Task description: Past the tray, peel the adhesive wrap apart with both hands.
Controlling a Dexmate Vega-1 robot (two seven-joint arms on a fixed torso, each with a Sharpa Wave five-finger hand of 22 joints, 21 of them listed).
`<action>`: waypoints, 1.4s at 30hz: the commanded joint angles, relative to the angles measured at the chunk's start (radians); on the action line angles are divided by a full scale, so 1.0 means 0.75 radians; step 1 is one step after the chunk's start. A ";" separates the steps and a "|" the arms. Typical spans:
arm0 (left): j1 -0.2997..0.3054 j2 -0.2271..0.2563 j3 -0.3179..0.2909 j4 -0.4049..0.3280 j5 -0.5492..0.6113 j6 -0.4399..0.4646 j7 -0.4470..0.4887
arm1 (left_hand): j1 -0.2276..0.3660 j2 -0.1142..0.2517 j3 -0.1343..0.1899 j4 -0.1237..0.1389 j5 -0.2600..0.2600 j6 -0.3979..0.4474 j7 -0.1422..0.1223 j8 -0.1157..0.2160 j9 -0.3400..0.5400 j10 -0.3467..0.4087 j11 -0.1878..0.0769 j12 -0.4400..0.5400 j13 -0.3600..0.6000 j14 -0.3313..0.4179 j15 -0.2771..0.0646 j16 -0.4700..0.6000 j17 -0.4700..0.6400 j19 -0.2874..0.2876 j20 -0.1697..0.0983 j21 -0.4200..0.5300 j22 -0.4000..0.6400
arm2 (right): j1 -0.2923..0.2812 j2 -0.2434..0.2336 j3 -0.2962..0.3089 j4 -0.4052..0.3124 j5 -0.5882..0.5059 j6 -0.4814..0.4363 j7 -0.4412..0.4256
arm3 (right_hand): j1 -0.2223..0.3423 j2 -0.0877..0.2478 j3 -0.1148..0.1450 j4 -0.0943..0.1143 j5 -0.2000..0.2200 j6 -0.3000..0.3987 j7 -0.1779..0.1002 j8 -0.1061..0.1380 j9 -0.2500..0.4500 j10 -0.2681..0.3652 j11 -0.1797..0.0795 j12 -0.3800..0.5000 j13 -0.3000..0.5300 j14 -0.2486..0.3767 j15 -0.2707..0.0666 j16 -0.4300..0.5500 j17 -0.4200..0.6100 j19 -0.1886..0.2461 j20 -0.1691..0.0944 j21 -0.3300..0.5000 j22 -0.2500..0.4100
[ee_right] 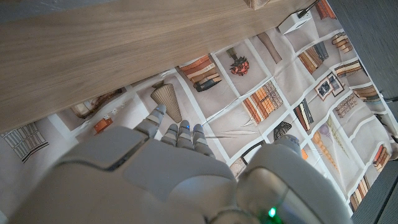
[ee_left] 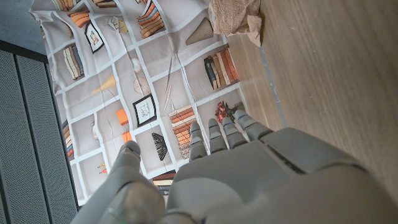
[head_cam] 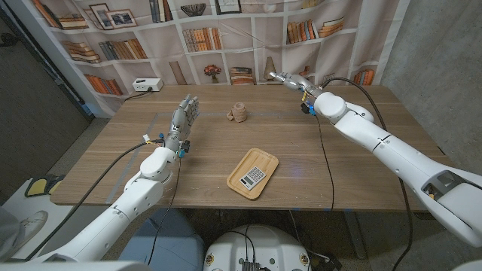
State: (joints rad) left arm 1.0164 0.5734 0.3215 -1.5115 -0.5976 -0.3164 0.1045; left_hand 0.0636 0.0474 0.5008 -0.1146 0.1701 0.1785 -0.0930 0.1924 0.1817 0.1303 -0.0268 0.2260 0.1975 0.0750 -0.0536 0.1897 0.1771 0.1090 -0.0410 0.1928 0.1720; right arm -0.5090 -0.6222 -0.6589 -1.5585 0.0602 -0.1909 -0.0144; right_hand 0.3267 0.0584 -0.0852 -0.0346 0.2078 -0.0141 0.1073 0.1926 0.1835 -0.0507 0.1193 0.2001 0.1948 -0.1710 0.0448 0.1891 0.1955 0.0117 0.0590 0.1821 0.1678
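Note:
A tan roll of adhesive wrap (head_cam: 239,113) stands on the wooden table beyond the tray (head_cam: 239,175), with a loose flap to its left. The roll (ee_left: 233,17) also appears in the left wrist view. My left hand (head_cam: 183,119) is raised above the table to the left of the roll, fingers straight and apart, holding nothing. My right hand (head_cam: 287,79) hovers near the table's far edge, right of the roll and farther back, fingers extended and empty. Both hands are clear of the wrap.
The wooden tray carries a small calculator (head_cam: 254,177). A white power box (head_cam: 147,85) sits at the far left corner. A bookshelf backdrop (head_cam: 226,38) hangs behind the table. Black cables trail along both arms.

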 commanded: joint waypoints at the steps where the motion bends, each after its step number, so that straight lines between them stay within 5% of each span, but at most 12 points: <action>1: 0.006 -0.012 -0.001 0.007 -0.016 -0.012 -0.007 | 0.010 0.007 0.007 -0.003 0.006 0.003 0.006 -0.002 0.002 0.000 0.002 -0.005 0.005 0.002 0.006 -0.005 0.002 0.004 0.006 0.003 0.005 | 0.016 0.010 -0.009 0.003 -0.017 -0.014 0.014 | 0.009 0.004 -0.002 -0.007 -0.001 0.005 0.005 0.005 0.003 0.003 0.000 0.005 0.003 -0.051 0.002 0.010 0.003 0.010 0.003 0.009 0.000; 42: 0.012 -0.034 0.005 0.014 -0.021 -0.029 -0.003 | 0.010 0.007 0.008 -0.004 0.006 0.010 0.006 -0.002 0.002 0.000 0.000 -0.007 0.005 0.001 0.006 -0.006 0.002 0.004 0.008 0.003 0.005 | 0.124 0.057 -0.086 0.049 -0.124 -0.089 0.049 | 0.049 0.032 0.022 -0.028 -0.001 0.015 0.006 0.008 0.004 0.016 0.000 0.010 0.003 -0.040 0.012 0.015 0.002 0.035 0.015 0.014 0.000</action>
State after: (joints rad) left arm 1.0238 0.5501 0.3246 -1.5039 -0.6131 -0.3356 0.1016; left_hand 0.0636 0.0474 0.5036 -0.1173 0.1701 0.1785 -0.0930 0.1925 0.1817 0.1303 -0.0268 0.2219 0.1975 0.0750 -0.0536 0.1897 0.1771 0.1090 -0.0410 0.1928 0.1723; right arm -0.4362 -0.5879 -0.7086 -1.5254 -0.0073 -0.2345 0.0162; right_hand 0.3504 0.0821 -0.0700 -0.0497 0.2078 -0.0086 0.1127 0.1925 0.1835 -0.0469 0.1155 0.2036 0.1948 -0.1709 0.0447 0.1968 0.1957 0.0316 0.0714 0.1888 0.1678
